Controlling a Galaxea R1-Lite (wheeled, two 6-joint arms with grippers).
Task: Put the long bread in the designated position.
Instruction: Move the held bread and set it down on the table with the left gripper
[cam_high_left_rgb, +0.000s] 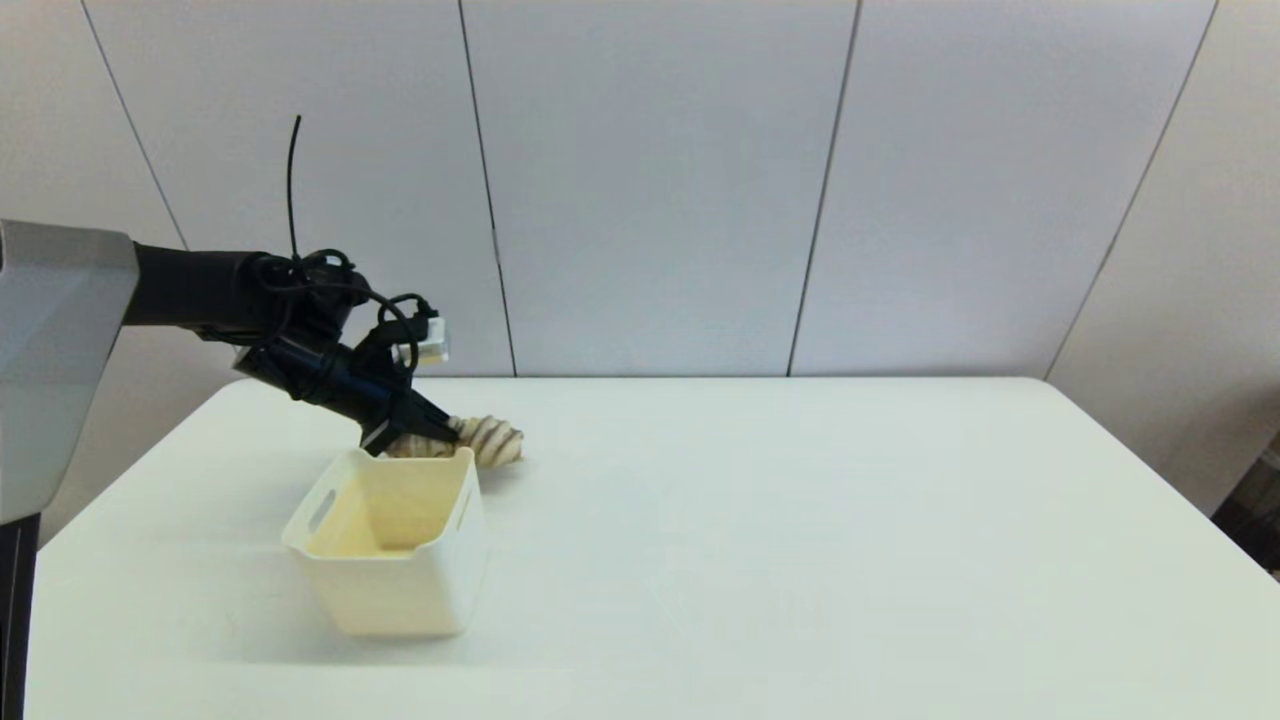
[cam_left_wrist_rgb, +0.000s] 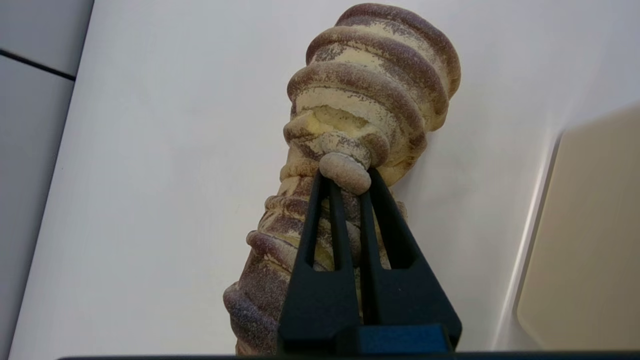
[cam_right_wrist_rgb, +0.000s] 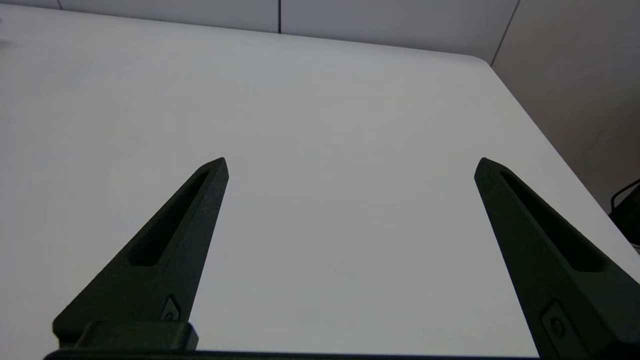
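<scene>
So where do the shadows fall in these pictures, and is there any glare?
Head view: a soft shadow beside the long bread and around the cream bin, no glare. Left wrist view: faint shadow beside the bread under the left gripper. Right wrist view: evenly lit table.

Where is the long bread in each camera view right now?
Head view: the long bread lies on the white table just behind the cream bin, under the left gripper.
Left wrist view: the long bread fills the centre, its ridge pinched at the left gripper.
Right wrist view: not in it; the right gripper is open.
Shared landmark: the cream bin.
</scene>
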